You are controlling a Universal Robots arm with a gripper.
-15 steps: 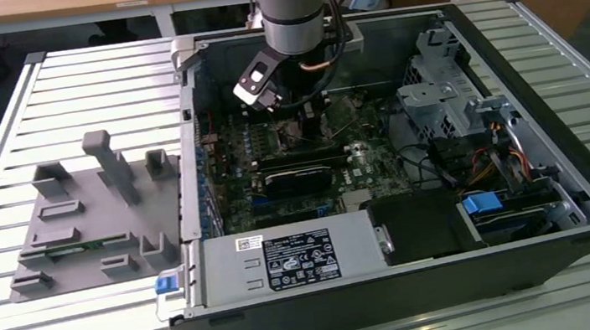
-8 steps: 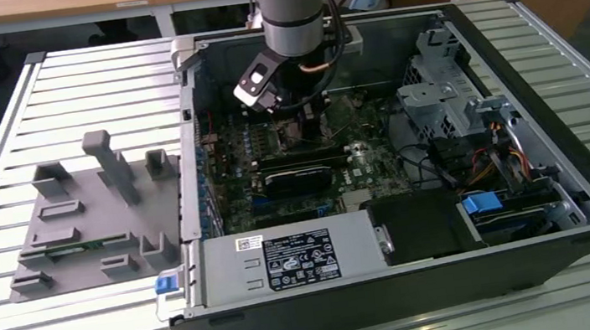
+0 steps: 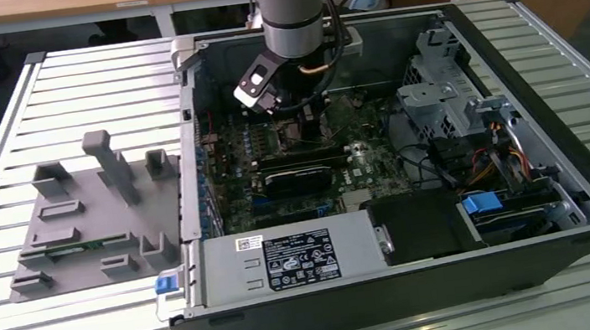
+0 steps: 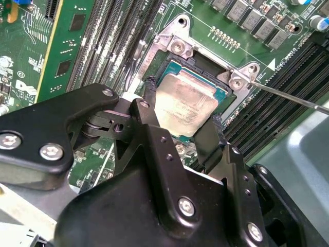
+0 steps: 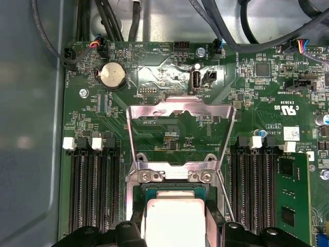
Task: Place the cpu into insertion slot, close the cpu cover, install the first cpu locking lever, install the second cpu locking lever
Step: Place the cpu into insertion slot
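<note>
One cpu (image 4: 186, 102) in pincer (image 4: 181, 108) grip

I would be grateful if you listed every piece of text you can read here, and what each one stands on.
White sticker on the silver metal power supply box: black print, too small to read.
Green motherboard: white lettering beside its parts, mostly too fine to read.
Small white label on that board: unreadable.
Pale silver square cpu: faint marks on its face, illegible.
Little beyond "INT USB" on the motherboard can be quoted with confidence.

Printed sticker (image 3: 296, 259) on power supply (image 3: 361, 245); white lettering (image 5: 284, 108) on motherboard (image 5: 267, 87).
</note>
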